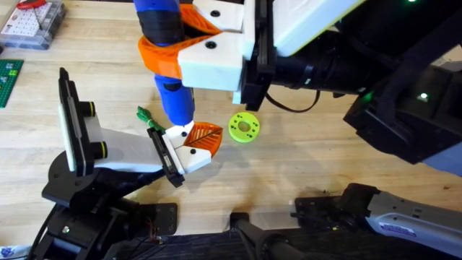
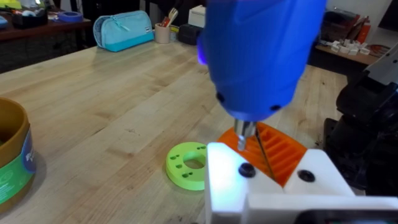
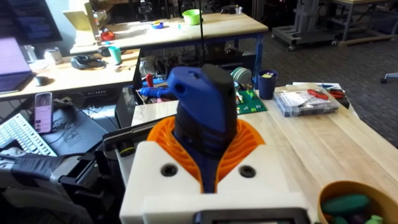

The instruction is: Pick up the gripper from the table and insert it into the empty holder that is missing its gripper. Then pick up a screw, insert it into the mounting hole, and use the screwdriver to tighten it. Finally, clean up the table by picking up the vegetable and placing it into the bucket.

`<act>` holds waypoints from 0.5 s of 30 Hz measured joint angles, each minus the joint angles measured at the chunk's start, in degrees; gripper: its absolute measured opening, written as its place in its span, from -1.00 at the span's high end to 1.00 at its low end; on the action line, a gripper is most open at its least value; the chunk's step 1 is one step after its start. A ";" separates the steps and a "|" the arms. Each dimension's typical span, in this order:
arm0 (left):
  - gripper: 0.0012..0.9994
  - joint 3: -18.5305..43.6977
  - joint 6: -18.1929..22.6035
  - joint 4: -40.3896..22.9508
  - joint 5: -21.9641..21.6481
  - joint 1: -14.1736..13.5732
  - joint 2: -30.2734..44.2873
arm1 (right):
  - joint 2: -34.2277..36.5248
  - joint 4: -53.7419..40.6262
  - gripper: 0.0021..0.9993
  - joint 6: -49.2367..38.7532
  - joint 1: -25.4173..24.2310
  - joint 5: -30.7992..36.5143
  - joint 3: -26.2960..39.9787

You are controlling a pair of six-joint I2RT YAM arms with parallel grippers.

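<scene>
Driving the screw: your right gripper [image 1: 189, 45] is clenched around the screwdriver [image 1: 168, 65], bit hovering above the gripper [image 1: 193, 141], which sits on the holder [image 1: 126, 153] at the table's [image 1: 325, 152] near-left. The tool looks rigid, smooth, likely slippery, so keep hold on its thick barrel. Left pincer's state: cannot tell. Green vegetable [image 1: 144, 115] lies just behind the holder.

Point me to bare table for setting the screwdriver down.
Free: planks right of the green disc, and the strip between the clear box and the holder. Crowded: around the mounted gripper, where the screwdriver hovers.
</scene>
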 joint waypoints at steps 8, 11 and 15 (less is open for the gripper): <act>0.98 0.00 0.00 -0.19 -0.08 -0.02 0.00 | 0.98 0.89 0.88 0.04 -0.02 0.19 -0.83; 0.98 0.00 -0.02 -0.19 -0.08 -0.02 0.00 | 0.84 3.14 0.88 0.04 -0.02 0.20 -0.83; 0.98 0.00 0.00 -0.19 -0.08 -0.02 0.00 | -0.07 3.36 0.88 0.04 -0.02 0.20 -0.83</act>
